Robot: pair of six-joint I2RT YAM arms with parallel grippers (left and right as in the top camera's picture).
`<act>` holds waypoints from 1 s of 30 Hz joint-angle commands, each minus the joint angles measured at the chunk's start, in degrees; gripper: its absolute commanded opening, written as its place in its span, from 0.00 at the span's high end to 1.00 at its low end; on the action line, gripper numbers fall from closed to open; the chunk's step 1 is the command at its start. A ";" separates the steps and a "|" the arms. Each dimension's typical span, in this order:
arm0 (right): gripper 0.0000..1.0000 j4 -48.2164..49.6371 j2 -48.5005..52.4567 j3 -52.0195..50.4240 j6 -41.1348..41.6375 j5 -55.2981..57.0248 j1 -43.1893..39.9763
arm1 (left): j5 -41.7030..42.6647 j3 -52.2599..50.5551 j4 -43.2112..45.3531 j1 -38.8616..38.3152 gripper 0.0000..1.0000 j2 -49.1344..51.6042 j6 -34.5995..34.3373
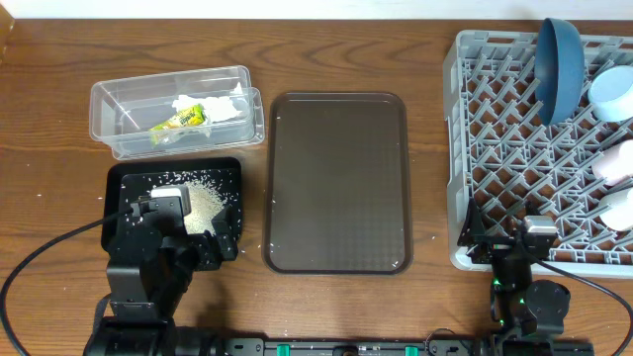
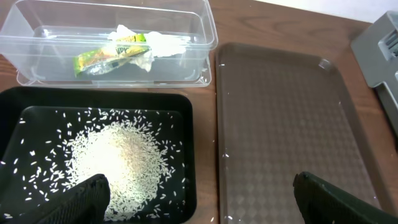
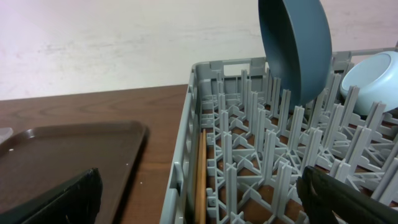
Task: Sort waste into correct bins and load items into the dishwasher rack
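Note:
The clear tub (image 1: 109, 104) holds the yellow-green wrapper (image 1: 180, 120) and the white tissue (image 1: 216, 102); both also show in the left wrist view (image 2: 102, 57) (image 2: 163, 43). The black tray (image 1: 124, 178) holds a heap of rice (image 1: 205, 201) (image 2: 121, 158). The grey rack (image 1: 465, 148) holds the upright dark-blue plate (image 1: 560, 69) (image 3: 295, 46), the pale-blue bowl (image 1: 613, 92) (image 3: 376, 71), two pale cups (image 1: 618, 158) (image 1: 618, 210) and the chopsticks (image 3: 200, 180) along its left wall. My left gripper (image 1: 213, 239) (image 2: 200, 186) is open over the black tray's right edge. My right gripper (image 1: 485, 242) (image 3: 199, 180) is open over the rack's front left corner.
The larger brown serving tray (image 1: 336, 183) (image 2: 280, 112) lies between the bins and the rack. A few stray rice grains lie on the wooden table around the black tray and on the brown tray's front edge.

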 commanded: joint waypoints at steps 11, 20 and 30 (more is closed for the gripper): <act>0.01 -0.15 -0.28 -0.17 -0.39 0.02 0.72 | -3.23 -14.34 7.21 1.97 0.03 -15.54 3.52; 0.01 -0.15 -0.13 -0.17 -0.39 0.04 0.72 | -3.67 -34.23 27.61 2.75 0.03 -28.39 3.54; 0.01 -0.15 -0.13 -0.17 -0.39 0.02 0.72 | -5.60 -40.59 38.21 2.86 0.03 -28.35 3.52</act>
